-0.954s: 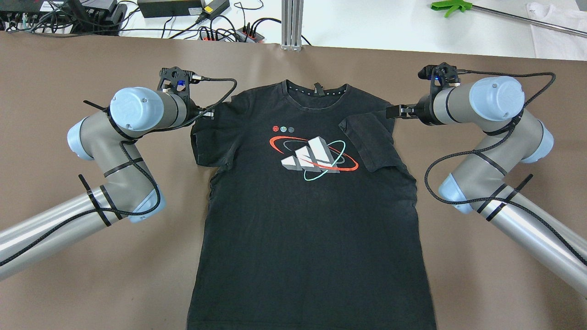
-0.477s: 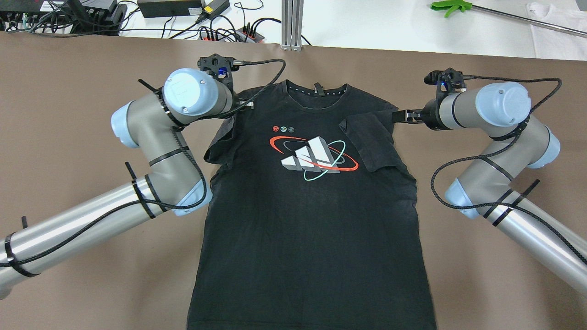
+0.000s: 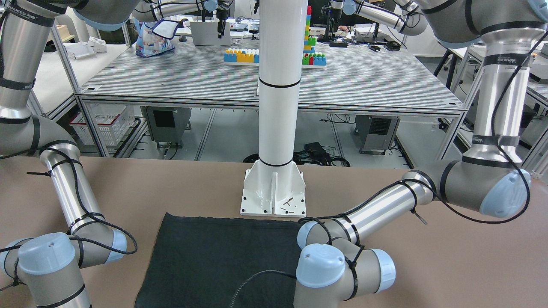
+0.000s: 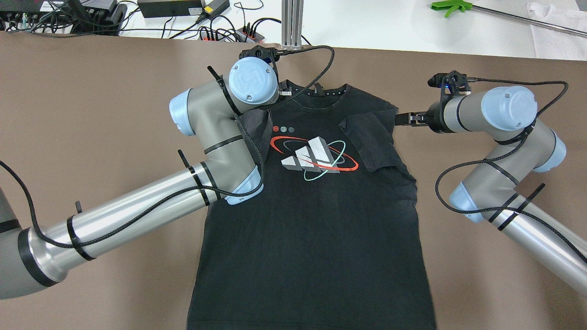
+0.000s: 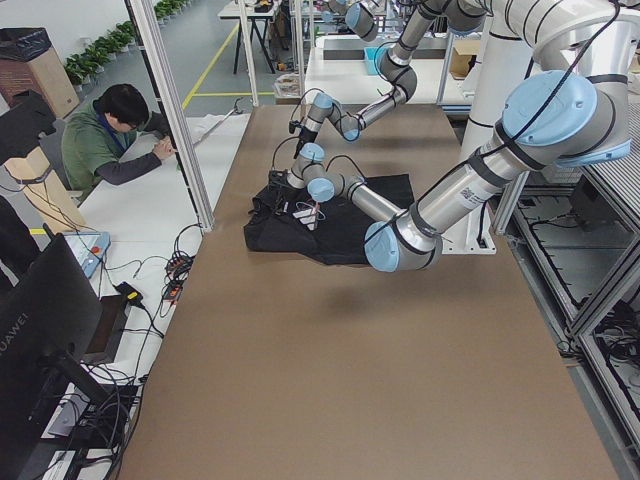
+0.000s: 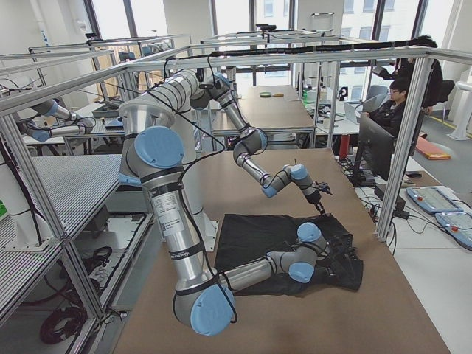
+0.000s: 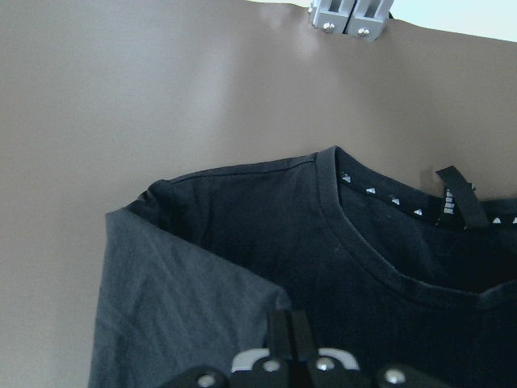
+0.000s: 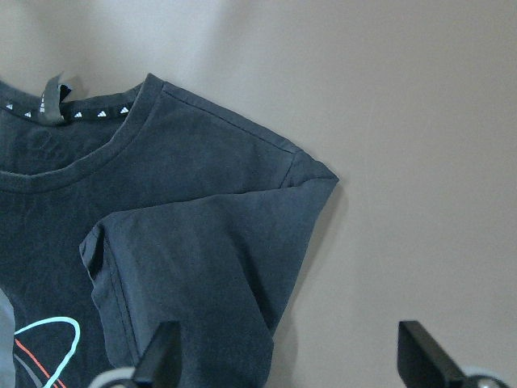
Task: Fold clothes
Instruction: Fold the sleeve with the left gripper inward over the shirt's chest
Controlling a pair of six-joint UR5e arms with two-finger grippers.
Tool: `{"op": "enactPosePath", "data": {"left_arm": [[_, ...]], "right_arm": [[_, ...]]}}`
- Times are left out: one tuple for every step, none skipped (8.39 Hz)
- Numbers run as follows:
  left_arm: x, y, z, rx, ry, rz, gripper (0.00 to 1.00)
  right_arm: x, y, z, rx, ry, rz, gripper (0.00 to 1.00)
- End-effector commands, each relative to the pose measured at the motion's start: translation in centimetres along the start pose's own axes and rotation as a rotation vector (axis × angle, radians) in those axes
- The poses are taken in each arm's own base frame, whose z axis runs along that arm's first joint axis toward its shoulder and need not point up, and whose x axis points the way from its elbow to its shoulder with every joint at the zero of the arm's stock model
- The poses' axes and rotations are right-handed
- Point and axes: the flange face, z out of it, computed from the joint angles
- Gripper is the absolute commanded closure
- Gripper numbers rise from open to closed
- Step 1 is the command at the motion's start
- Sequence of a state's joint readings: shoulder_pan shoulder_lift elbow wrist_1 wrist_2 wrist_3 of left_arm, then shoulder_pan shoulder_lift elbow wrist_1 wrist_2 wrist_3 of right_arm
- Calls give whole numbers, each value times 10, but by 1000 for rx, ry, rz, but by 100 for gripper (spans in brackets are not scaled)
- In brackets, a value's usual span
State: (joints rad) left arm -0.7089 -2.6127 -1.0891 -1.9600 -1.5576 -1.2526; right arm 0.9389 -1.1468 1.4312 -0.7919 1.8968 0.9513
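The clothes are a black T-shirt (image 4: 312,220) with a red, white and teal chest print, lying flat and face up on the brown table, collar at the far side. My left gripper (image 4: 285,93) hovers by the collar, shut on the left sleeve (image 4: 256,130), which is turned inward over the chest. The left wrist view shows its closed fingertips (image 7: 288,335) pinching that sleeve's edge. The right sleeve (image 4: 371,142) lies folded inward on the shirt. My right gripper (image 4: 399,119) is just outside the right shoulder, open and holding nothing, its fingers (image 8: 161,360) wide apart.
A white pillar's base plate (image 3: 274,192) stands at the shirt's hem end. Cables and power strips (image 4: 220,32) lie beyond the table's far edge beside an aluminium post (image 4: 292,23). A green-headed tool (image 4: 451,5) is at the far right. A person (image 5: 115,135) sits at a side desk.
My left arm has swung right, carrying the left sleeve from the shirt's side in over the chest. My right gripper has drawn slightly rightward, away from the folded right sleeve.
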Motion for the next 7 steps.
{"op": "enactPosePath", "data": {"left_arm": [[13, 9, 7, 10, -17, -11, 100], [15, 13, 10, 14, -23, -18, 100], [17, 13, 12, 15, -25, -19, 100], [16, 11, 12, 17, -23, -20, 100], [17, 12, 12, 17, -21, -19, 100], [22, 11, 7, 20, -10, -21, 100], [29, 17, 5, 14, -2, -16, 100]], "right_arm": [[3, 1, 0, -1, 5, 0, 6], [3, 1, 1, 0, 6, 1, 6], [4, 2, 1, 0, 9, 2, 6], [4, 2, 1, 0, 9, 2, 6], [7, 4, 1, -1, 14, 4, 6], [10, 6, 2, -4, 17, 5, 6], [12, 7, 2, -5, 20, 6, 6]]}}
